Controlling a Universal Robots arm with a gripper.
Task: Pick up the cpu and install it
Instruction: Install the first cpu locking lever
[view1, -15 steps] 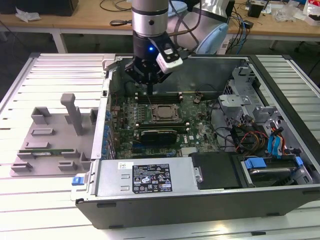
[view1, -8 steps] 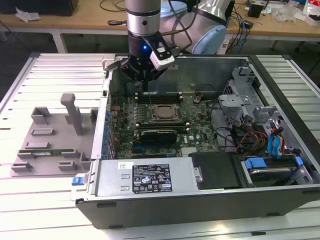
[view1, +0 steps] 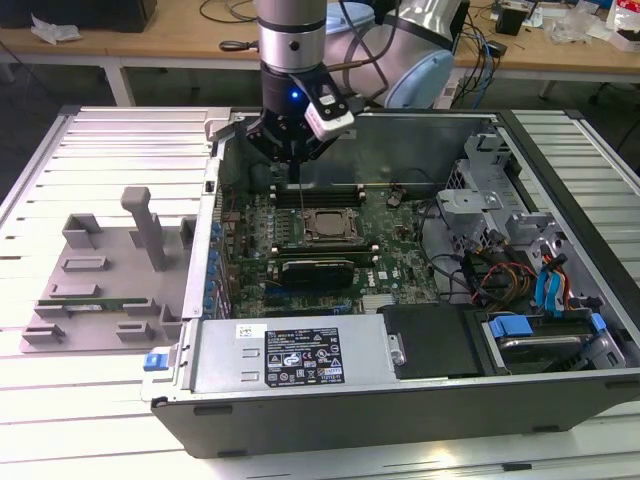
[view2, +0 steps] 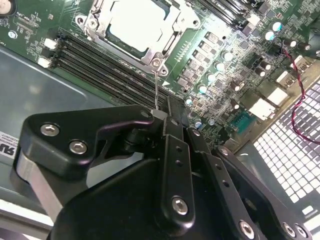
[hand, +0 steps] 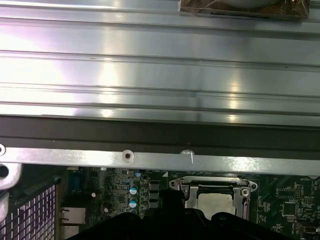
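At the lower edge of the exterior view, the near wall of one open computer case (view1: 400, 400) is seen, with a labelled metal cover (view1: 290, 355) just behind it. Further in, near the centre of the frame, one green motherboard (view1: 390, 250) lies flat on the case floor.

The cpu (view1: 326, 225) is seated in the one square socket frame (view1: 300, 240) on this board, near the frame centre. In the second wrist view the cpu (view2: 137, 22) is shown as a flat square with a pale silvery metal top, enclosed on all sides by the metal frame (view2: 97, 20). In the first wrist view the cpu (hand: 215, 202) is partly covered by the dark body of the gripper.

Dark memory slots (view2: 100, 62) run just beside one edge of the socket, so little room is left there. Above the socket the case is open. To the right of the board, drive cages and cables (view1: 500, 270) are crowded together.

Behind the socket, at the upper centre, the one gripper (view1: 298, 165) is held over the board, close to the rear case wall. Its fingers (view2: 172, 130) are pressed together, and one thin metal rod (view2: 156, 87) that rises from the socket corner is gripped between them.

At the left, one grey fixture (view1: 110, 270) rests on the slatted desk (view1: 120, 140).
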